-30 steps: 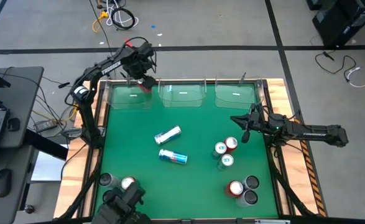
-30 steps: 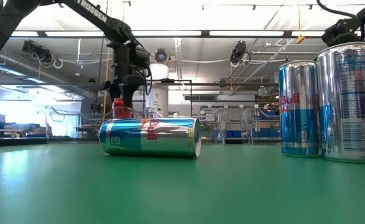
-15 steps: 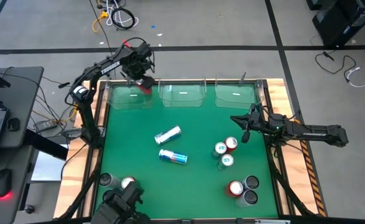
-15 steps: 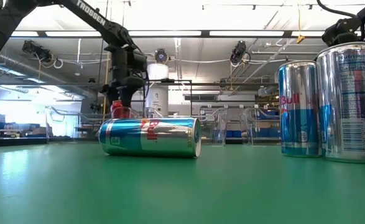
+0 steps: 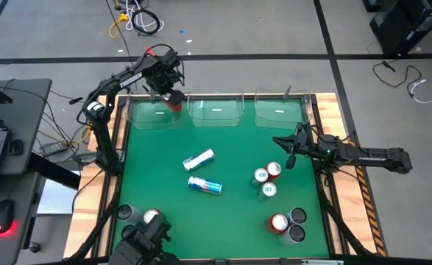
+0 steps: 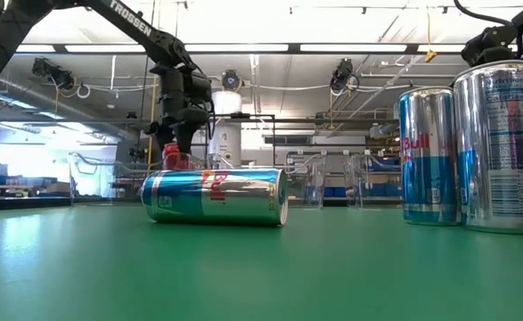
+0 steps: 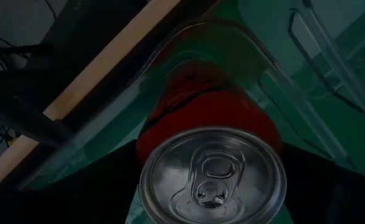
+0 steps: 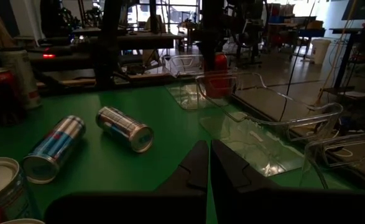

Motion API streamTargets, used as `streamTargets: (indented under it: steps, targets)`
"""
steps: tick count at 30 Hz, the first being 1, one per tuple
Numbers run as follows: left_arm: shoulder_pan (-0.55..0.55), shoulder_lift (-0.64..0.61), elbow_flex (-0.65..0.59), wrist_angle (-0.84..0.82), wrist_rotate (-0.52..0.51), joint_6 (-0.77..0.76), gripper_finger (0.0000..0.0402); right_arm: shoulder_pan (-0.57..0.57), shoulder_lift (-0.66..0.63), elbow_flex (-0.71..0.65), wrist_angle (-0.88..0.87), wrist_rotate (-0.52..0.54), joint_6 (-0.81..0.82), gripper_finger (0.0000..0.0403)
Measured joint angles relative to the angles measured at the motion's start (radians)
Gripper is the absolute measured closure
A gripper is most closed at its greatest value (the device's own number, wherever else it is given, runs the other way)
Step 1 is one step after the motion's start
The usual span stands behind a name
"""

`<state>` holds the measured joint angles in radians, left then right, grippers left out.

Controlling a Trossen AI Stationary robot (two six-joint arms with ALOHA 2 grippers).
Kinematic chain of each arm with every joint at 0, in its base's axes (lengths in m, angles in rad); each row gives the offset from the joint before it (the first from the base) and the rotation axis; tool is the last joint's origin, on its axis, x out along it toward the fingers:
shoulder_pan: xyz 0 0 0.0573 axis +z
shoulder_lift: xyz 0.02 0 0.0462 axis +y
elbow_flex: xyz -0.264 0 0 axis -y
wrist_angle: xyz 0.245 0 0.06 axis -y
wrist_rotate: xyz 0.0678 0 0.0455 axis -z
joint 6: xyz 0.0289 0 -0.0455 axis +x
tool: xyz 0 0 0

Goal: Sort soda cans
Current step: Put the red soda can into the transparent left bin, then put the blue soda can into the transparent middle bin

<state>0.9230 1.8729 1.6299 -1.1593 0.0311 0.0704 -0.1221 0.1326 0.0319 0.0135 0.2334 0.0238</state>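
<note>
My left gripper (image 5: pixel 173 98) is at the table's far left, opening around a red soda can (image 7: pixel 201 106) with a silvery top (image 7: pixel 212 180), over the leftmost clear bin (image 5: pixel 151 115). My right gripper (image 5: pixel 289 152) waits shut by the right edge, touching nothing. A silver-white can (image 5: pixel 199 160) and a blue can (image 5: pixel 204 185) lie on their sides mid-table. Three cans (image 5: pixel 267 179) stand near the right gripper, three more (image 5: pixel 289 224) at the near right, two (image 5: pixel 138 215) at the near left. My left gripper is letting go of the red can's upper end (image 6: pixel 172 152), coming from above and pointing down. The can stays upright below the gripper, with its lower end (image 7: pixel 191 81) inside the outline of the bin's corner. The fingers themselves are hidden, and I cannot tell whether the can rests on the bin's floor.
Three clear bins stand in a row along the far edge: left, middle (image 5: pixel 217 112) and right (image 5: pixel 278 112). Wooden rails (image 5: pixel 341 140) frame the green mat. Open mat lies between the lying cans and the bins.
My left gripper has sunk a little with the red can toward the left bin, opening to let go of it. The right arm and the other cans have kept still.
</note>
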Motion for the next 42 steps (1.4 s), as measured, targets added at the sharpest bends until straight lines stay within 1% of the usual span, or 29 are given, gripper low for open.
streamTargets:
  steps: [3, 9, 13, 17, 21, 31, 33, 36, 39, 42]
  targets:
    - [0.000, -0.002, 0.000, 0.002, 0.008, 0.001, 0.0054, 0.000, 0.000, 0.000, 0.000, 0.000, 0.000, 0.0396]
    - [0.000, -0.002, 0.000, 0.004, -0.001, 0.009, 0.0052, 0.000, 0.000, 0.000, 0.000, 0.000, 0.000, 0.0396]
    - [-0.001, -0.003, 0.000, 0.003, -0.041, 0.031, 0.0051, 0.000, 0.000, 0.000, 0.000, 0.000, 0.000, 0.0396]
    - [0.000, -0.003, 0.007, -0.003, -0.055, 0.048, 0.0051, 0.000, 0.000, 0.000, 0.000, 0.000, 0.000, 0.0396]
    - [-0.001, -0.003, 0.032, -0.011, -0.060, 0.060, 0.0051, 0.000, 0.000, 0.000, 0.000, 0.000, 0.000, 0.0396]
    - [-0.005, -0.006, 0.139, -0.025, -0.055, 0.075, 0.0053, 0.000, 0.000, 0.000, 0.000, 0.000, 0.000, 0.0396]
    - [-0.014, -0.022, 0.142, 0.005, -0.034, 0.085, 0.0064, 0.000, 0.000, 0.000, 0.000, 0.000, 0.000, 0.0396]
    - [-0.039, -0.066, 0.143, 0.080, 0.024, 0.118, 0.0095, 0.000, 0.000, 0.000, 0.000, 0.000, 0.000, 0.0396]
    - [-0.073, -0.115, 0.143, 0.169, 0.110, 0.132, 0.0140, 0.000, 0.000, 0.000, 0.000, 0.000, 0.000, 0.0396]
    - [-0.113, -0.174, 0.117, 0.301, 0.206, 0.132, 0.0191, 0.000, 0.000, 0.000, 0.000, 0.000, 0.000, 0.0396]
